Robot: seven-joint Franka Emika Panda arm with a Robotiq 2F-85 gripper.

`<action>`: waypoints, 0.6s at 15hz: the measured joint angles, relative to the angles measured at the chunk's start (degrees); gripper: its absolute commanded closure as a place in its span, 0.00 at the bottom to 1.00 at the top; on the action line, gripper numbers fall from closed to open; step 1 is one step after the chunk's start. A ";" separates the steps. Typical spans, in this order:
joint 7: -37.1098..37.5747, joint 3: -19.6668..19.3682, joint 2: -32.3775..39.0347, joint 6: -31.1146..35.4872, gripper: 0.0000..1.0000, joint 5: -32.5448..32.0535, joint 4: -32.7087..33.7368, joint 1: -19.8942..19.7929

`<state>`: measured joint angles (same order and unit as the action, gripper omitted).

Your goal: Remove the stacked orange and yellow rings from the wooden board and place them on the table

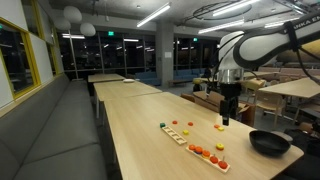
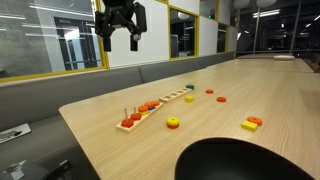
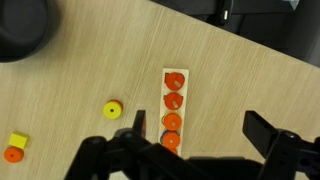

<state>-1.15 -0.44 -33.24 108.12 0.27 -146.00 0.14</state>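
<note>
A narrow wooden board point(image 3: 174, 77) lies on the table with several orange rings on its pegs. One orange ring stacked on a yellow ring point(image 3: 171, 122) sits low on the board, above an orange ring on a blue one. The board also shows in both exterior views point(image 1: 208, 156) point(image 2: 150, 108). My gripper point(image 3: 198, 135) is open and empty. It hangs high above the board, with the board's lower end between the fingers. It also shows in both exterior views point(image 1: 225, 118) point(image 2: 121, 42).
A black bowl point(image 3: 20, 30) point(image 1: 268, 142) point(image 2: 245, 160) stands near the table's end. Loose pieces lie beside the board: a yellow ring point(image 3: 113, 109) point(image 2: 173, 122), a yellow block with an orange ring point(image 3: 14, 147) point(image 2: 251, 123), and small red, yellow and green pieces point(image 2: 222, 98).
</note>
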 measured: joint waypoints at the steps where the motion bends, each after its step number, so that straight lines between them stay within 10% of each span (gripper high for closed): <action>1: -1.05 -0.43 1.01 2.16 0.00 0.02 -0.87 0.00; 9: -10.96 -2.27 10.21 15.87 0.00 0.30 -4.81 0.97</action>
<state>-12.11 -2.71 -23.04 123.99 0.57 -150.80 1.11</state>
